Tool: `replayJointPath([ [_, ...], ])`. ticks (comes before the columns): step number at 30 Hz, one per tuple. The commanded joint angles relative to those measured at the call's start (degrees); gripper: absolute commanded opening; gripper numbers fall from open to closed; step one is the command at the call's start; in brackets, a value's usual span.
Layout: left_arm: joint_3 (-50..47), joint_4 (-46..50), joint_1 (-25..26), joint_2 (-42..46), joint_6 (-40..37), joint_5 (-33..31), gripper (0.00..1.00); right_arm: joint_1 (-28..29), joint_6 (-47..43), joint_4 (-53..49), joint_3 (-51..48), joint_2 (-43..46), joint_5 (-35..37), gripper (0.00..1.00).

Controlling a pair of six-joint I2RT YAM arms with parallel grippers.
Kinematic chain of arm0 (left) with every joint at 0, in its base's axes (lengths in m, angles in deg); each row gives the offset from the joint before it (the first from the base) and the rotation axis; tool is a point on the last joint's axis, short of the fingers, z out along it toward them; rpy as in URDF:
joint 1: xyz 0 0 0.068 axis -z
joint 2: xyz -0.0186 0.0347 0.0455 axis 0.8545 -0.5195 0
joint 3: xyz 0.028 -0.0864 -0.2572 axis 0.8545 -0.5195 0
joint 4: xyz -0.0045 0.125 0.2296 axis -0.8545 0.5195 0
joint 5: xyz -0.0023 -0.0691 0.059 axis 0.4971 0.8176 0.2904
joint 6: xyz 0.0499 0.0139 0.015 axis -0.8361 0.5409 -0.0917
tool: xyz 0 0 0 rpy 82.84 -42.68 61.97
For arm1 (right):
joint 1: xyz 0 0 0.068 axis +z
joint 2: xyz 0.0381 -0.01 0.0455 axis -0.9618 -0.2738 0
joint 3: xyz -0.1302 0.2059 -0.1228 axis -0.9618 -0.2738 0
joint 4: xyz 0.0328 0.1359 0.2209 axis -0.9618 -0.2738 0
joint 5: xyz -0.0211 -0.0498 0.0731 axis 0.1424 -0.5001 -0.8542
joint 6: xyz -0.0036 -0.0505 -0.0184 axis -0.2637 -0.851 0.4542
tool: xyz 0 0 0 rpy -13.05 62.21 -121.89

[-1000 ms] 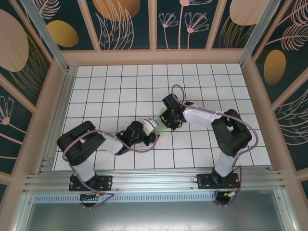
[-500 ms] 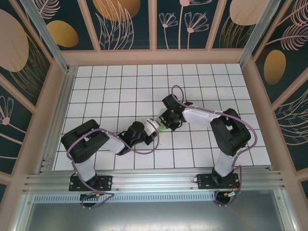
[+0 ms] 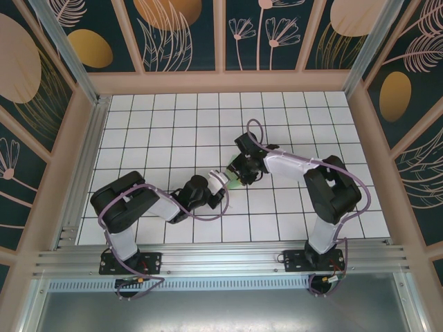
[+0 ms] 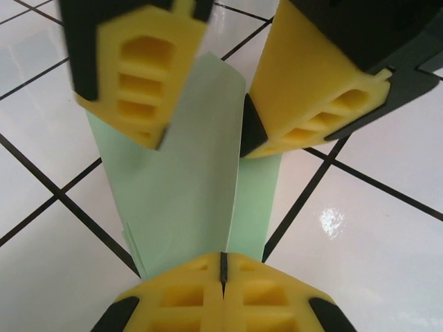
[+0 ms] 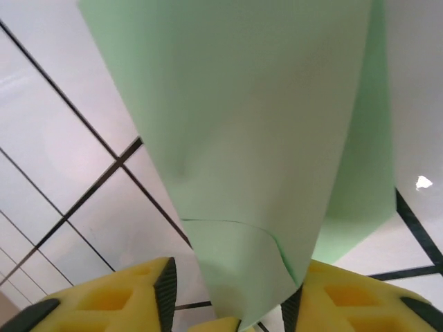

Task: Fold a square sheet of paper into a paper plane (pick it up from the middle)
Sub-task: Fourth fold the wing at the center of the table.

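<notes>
From above, the left tool [image 3: 225, 180] and right tool [image 3: 240, 173] are seen tip to tip near the middle of the tiled surface [image 3: 173, 124], the green paper [image 3: 233, 182] between them. In the left wrist view, the left tool [image 4: 223, 266] is clamped together on the folded paper's [image 4: 187, 207] left end, while the right tool's fingers [image 4: 138, 76] are held apart on either side of its right end. In the right wrist view, the right tool [image 5: 232, 294] is spread open, with the paper [image 5: 242, 124] passing between its fingers.
</notes>
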Motion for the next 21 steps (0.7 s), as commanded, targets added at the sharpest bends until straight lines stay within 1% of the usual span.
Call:
replayJointPath([
  [1,-1.6,-4.7,0.4,-0.8,5.1,1.0,0.01,-1.6,-6.0,3.3,1.0,3.8,-0.7,0.55],
  [4,-2.4,-5.9,0.3,-0.6,9.6,0.1,0.01,-3.3,-10.6,8.8,-2.8,7.5,-2.0,0.61],
  [6,-2.6,-6.2,0.3,-0.5,13.2,-0.5,0.0,-4.6,-13.7,11.8,-5.7,9.7,-2.9,0.61],
  [8,-3.1,-7.4,0.3,-0.5,17.1,0.5,0.0,-4.7,-16.8,13.9,-8.3,11.8,-3.5,0.61],
  [9,-3.2,-8.2,0.3,-0.6,18.9,1.0,0.0,-5.9,-18.5,15.5,-9.5,12.8,-3.9,0.61],
  [11,-4.2,-10.8,0.1,-1.0,22.6,1.6,0.0,-7.3,-20.9,17.8,-12.4,14.8,-4.6,0.6],
  [16,-5.1,-13.9,-1.5,-2.1,30.2,3.3,0.0,-8.8,-24.2,26.5,-19.0,16.7,-9.8,0.57],
  [21,-6.2,-17.4,-4.1,-3.2,37.9,5.7,0.0,-8.7,-25.6,31.8,-21.6,13.7,-13.3,0.46],
])
